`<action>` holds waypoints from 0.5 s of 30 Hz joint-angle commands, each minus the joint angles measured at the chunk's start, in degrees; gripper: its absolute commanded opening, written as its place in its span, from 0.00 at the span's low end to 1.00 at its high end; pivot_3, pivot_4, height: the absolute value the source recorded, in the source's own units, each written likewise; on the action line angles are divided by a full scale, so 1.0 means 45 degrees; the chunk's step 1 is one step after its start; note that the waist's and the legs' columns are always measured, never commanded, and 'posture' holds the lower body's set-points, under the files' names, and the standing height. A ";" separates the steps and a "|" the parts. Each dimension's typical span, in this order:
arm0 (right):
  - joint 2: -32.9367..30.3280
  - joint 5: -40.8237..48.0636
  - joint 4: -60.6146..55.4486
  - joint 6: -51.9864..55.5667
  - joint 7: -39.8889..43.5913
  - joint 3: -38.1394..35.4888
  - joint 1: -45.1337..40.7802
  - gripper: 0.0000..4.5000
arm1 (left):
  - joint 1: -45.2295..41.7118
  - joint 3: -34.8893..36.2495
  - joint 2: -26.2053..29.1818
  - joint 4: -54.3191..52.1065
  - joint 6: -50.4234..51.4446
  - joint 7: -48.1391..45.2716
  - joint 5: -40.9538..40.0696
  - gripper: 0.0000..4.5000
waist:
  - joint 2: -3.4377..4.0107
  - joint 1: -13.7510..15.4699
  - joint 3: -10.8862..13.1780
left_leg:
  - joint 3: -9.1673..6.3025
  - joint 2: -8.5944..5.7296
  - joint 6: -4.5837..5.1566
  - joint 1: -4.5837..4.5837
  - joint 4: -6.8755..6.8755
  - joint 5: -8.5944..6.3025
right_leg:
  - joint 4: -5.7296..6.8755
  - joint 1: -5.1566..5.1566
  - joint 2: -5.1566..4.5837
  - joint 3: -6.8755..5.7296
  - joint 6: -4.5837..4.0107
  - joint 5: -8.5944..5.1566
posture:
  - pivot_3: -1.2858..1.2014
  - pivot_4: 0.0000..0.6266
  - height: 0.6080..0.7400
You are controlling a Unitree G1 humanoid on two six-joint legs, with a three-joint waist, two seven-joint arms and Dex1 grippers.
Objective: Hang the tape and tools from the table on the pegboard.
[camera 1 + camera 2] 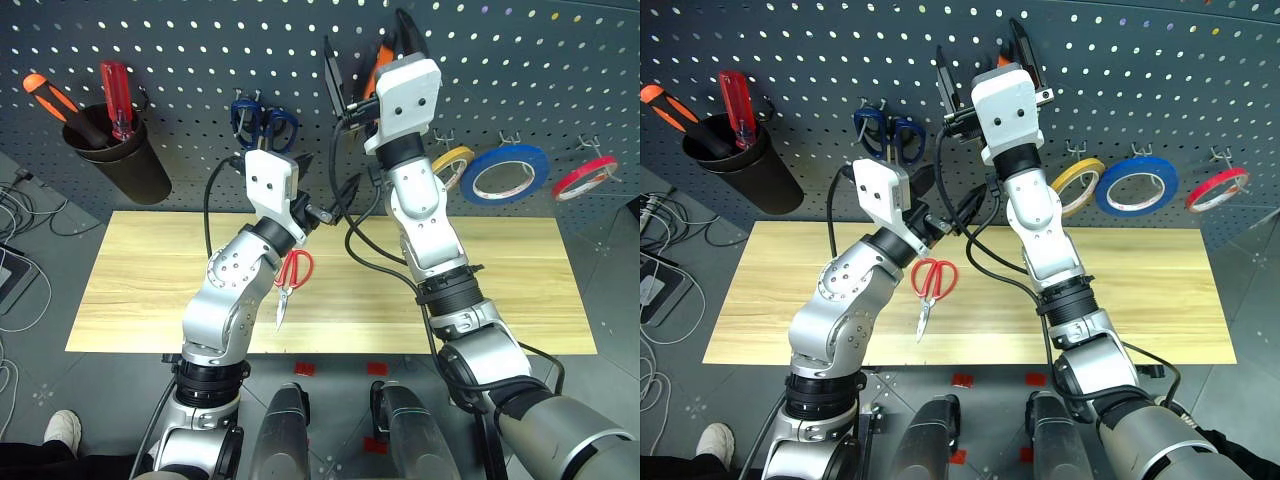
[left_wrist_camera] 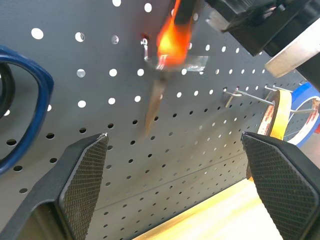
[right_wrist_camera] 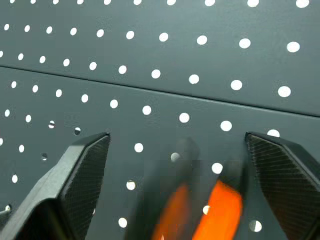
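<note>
Perforated grey pegboard (image 1: 200,60); plank table (image 1: 150,290); ring-shaped yellow tape (image 1: 452,163)

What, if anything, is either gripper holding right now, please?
Nothing. The right gripper is open around the pliers on the pegboard; the left gripper is open.

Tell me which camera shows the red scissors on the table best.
The right eye view: the red-handled scissors lie in full on the table, handles and blade clear of the left arm. In the left eye view the same scissors sit partly tucked against that arm.
</note>
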 commanded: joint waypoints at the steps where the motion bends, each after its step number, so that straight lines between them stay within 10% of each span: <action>1: 0.0019 0.0141 -0.0729 -0.0225 0.0026 -0.0082 0.0016 1.00 | 0.0035 0.0116 0.0047 -0.0669 -0.0015 -0.0039 -0.0147 1.00 | 0.0000 0.0000 0.0000 | 0.0000 0.0000 0.0000 0.0000 0.0000 0.0000 | 0.0000 0.0000 0.0000 0.0000 0.0000 0.0000 | 0.60 0.47 1.00; 15: -0.0271 0.0868 -0.2946 0.0836 0.1383 -0.0078 0.1437 1.00 | 0.0425 0.0343 0.0189 -0.1498 0.0388 -0.0005 -0.0381 1.00 | 0.0000 0.0011 0.0000 | -0.0002 0.0002 0.0001 0.0000 0.0000 0.0000 | 0.0002 0.0001 0.0000 0.0002 0.0000 0.0000 | 0.60 0.47 1.00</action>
